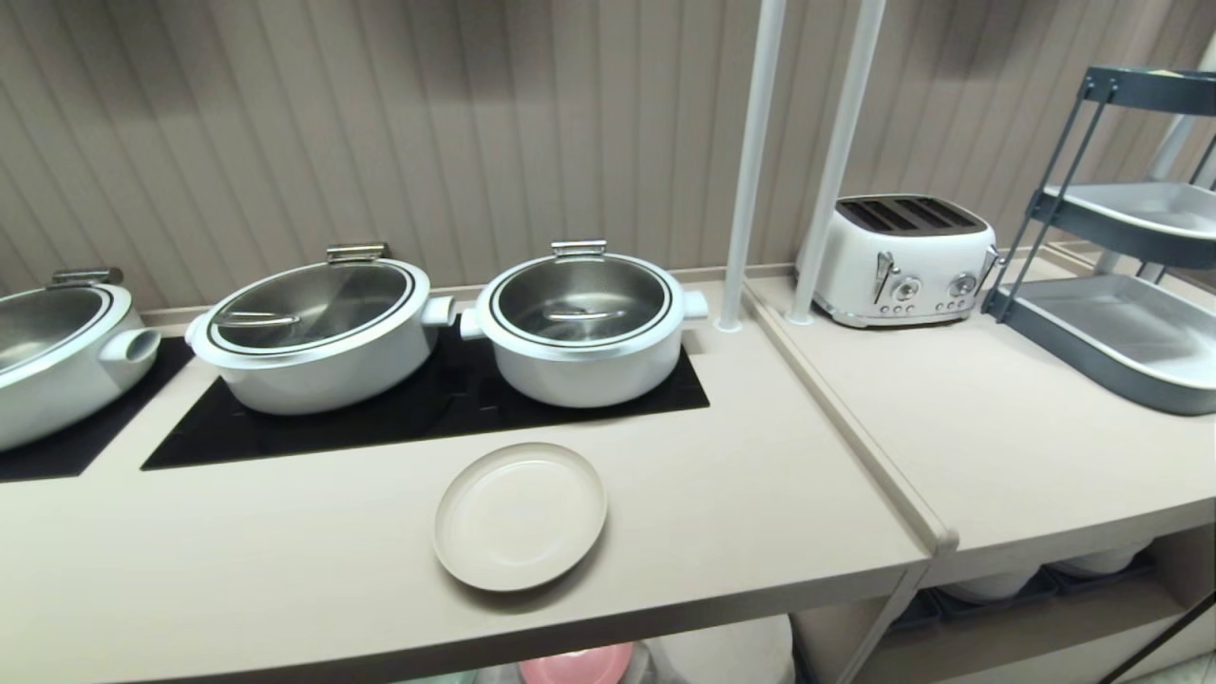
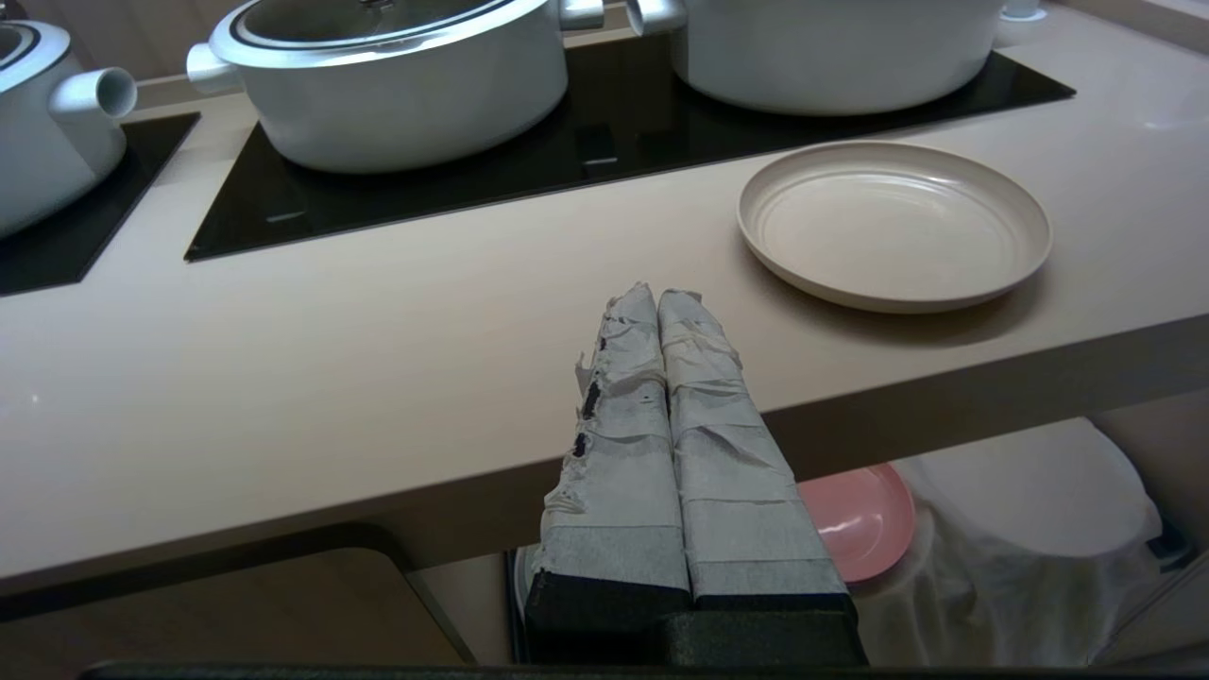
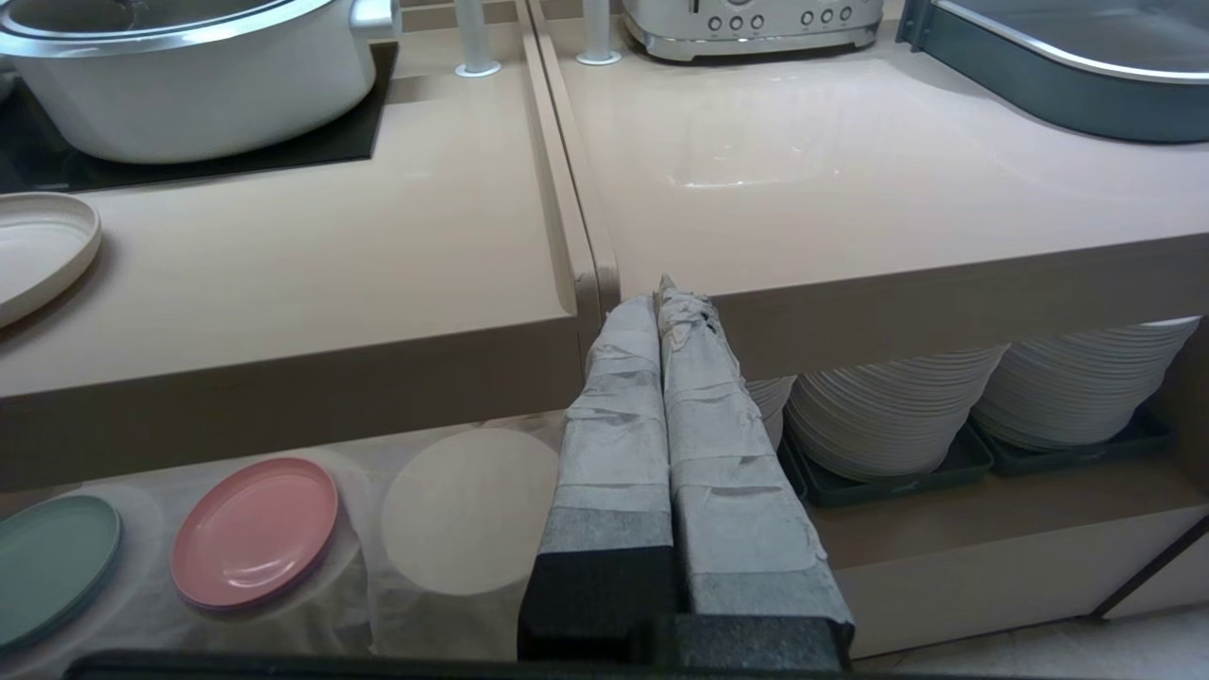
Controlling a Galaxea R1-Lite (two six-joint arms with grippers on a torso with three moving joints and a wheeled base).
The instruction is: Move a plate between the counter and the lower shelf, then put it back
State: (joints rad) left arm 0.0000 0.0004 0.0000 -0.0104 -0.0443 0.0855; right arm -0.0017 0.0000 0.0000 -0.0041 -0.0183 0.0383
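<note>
So the cream plate point(image 1: 520, 514) is sitting flat on the counter point(image 1: 741, 494), near the front edge, just in front of the black hob panel point(image 1: 427, 404) and roughly below the right-hand white pot point(image 1: 584, 328). Nothing is touching it.

Both arms are hanging back off the front of the counter, neither shows in the head view. The left gripper point(image 2: 656, 295) has its taped fingers pressed together, holding nothing, with the tips out in front of the counter edge and the plate off to one side of them. The right gripper point(image 3: 669, 291) is the same deal: fingers pinched together, empty, pointing at the raised ridge point(image 3: 557, 217) where the counter meets the toaster worktop point(image 3: 850, 179).

Down below, the lower shelf point(image 3: 453, 515) has a white cloth draped over it, with a pink plate point(image 3: 253, 532) and a mint-green plate point(image 3: 47, 567) lying on it. The recess next door holds tall stacks of white plates point(image 3: 888, 416) on dark trays. The toaster point(image 1: 902, 256) sits at the back of the other worktop.
</note>
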